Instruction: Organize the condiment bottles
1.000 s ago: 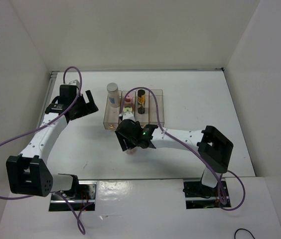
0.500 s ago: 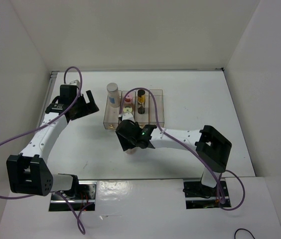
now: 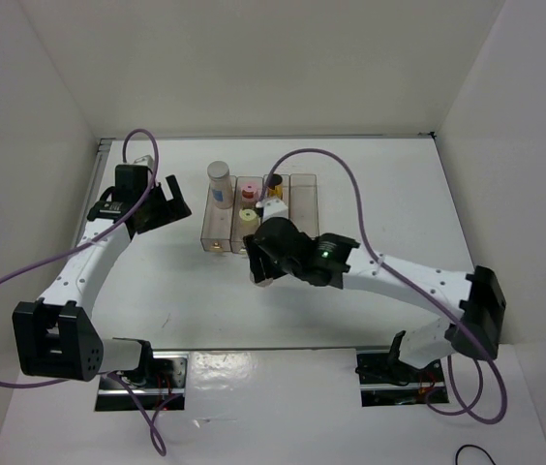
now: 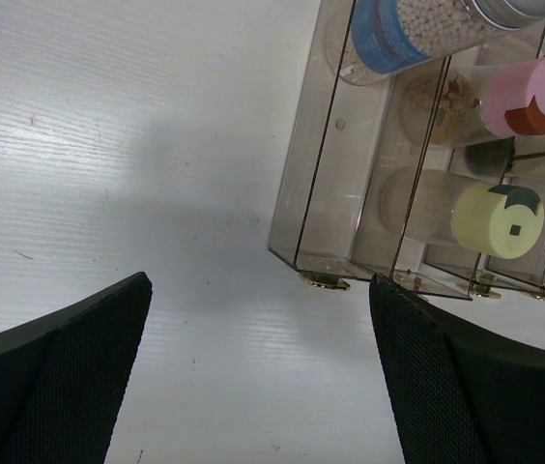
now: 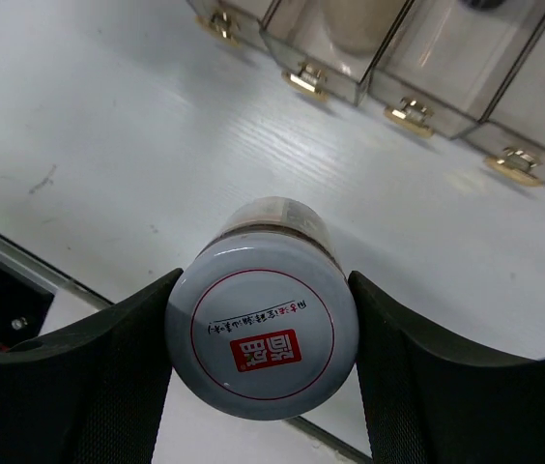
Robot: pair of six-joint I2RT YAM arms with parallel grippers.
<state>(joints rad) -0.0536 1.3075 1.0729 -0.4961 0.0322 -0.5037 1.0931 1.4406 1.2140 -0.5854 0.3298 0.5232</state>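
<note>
Top external view: rack (image 3: 304, 215) sits mid-table (image 3: 399, 194), long side running left-right, four compts.

Bottles, relative to rack:
- tall white bottle (image 3: 219, 183), grey cap, upright in leftmost compt, far end.
- pink-capped bottle (image 3: 250, 191), 2nd compt, far end.
- yellow-capped bottle (image 3: 248, 217), same compt, near end, just in front of pink one.
- dark bottle (image 3: 275, 183), black cap, 3rd compt, far end.
- squat jar (image 5: 263, 333) outside rack, in front of its near edge, mostly hidden under the wrist in this view.

Right arm: elbow far out at near-right of rack, forearm slanting up-left across the table, wrist ending just in front of rack's 2nd/3rd compts. Purple cable (image 3: 350, 184) loops over rack's right end. Right gripper (image 5: 263, 338) points down; in wrist view both fingers (image 5: 108, 377) press flat against the jar's cap, one each side, so it grips the jar. White lid w/ red ring and red label faces the cam. The jar's base is well off the table.

Left arm: forearm rising from near-left, wrist well left of rack, level w/ its far end. Left gripper (image 4: 263, 387) spread wide, nothing btwn fingers, bare table under it. Left wrist view looks at rack's left near corner; gripper apart from rack, not touching.
</note>
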